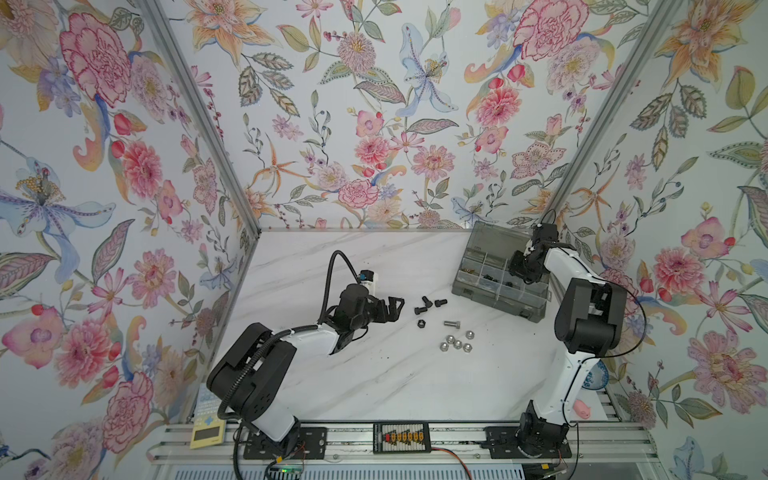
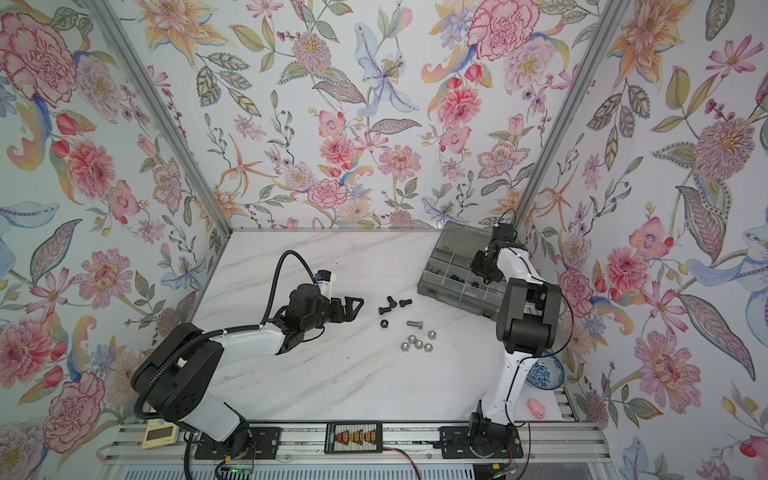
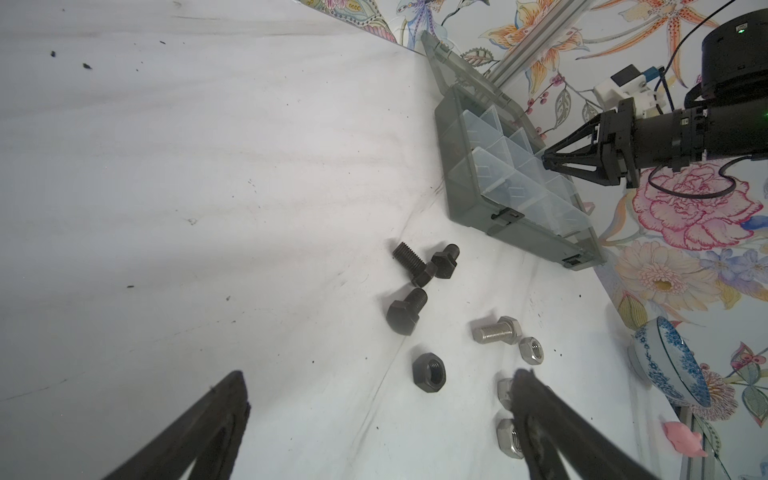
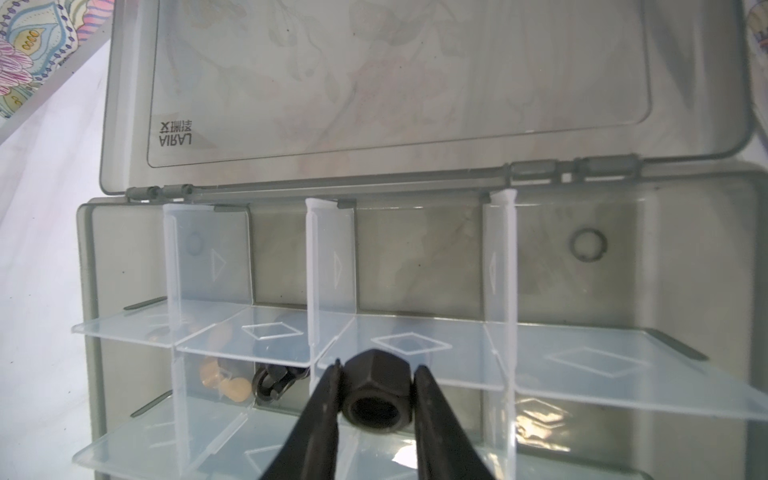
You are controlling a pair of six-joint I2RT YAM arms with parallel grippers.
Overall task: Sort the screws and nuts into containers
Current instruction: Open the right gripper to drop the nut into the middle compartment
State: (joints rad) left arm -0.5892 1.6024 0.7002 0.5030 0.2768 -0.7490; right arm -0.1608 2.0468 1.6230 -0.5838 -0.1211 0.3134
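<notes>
Right gripper (image 4: 376,374): over the organiser box (image 1: 469,286), which sits at the desk's far right corner; the right wrist view shows a black nut (image 4: 376,392) between the fingertips, one finger against each side, so the hold looks firm. Both top views hide this nut behind the arm.
Left gripper (image 3: 378,384): spread wide and empty, low over the desk (image 1: 374,382) near its middle, fingers pointing toward the loose hardware.
Box lid (image 4: 399,83): hinged open, leaning back toward the far edge; the right wrist view alone shows its moulded lettering.
Compartments: clear dividers (image 4: 332,266); the right wrist view shows small tan pieces (image 4: 226,380) and a dark item (image 4: 270,384) in one cell, its kind not clear.
Black screws (image 3: 415,278): three on the desk's middle, two touching; the left wrist view shows their threads.
Loose black nut (image 3: 429,372): just beside them, toward the near edge.
Silver bolt (image 1: 450,323): lying flat, right of that nut.
Silver nuts (image 1: 457,343): a cluster of five in both top views; the left wrist view has some behind a finger.
Patterned bowl (image 2: 544,372): at the desk's right edge, mostly hidden by the right arm in a top view.
</notes>
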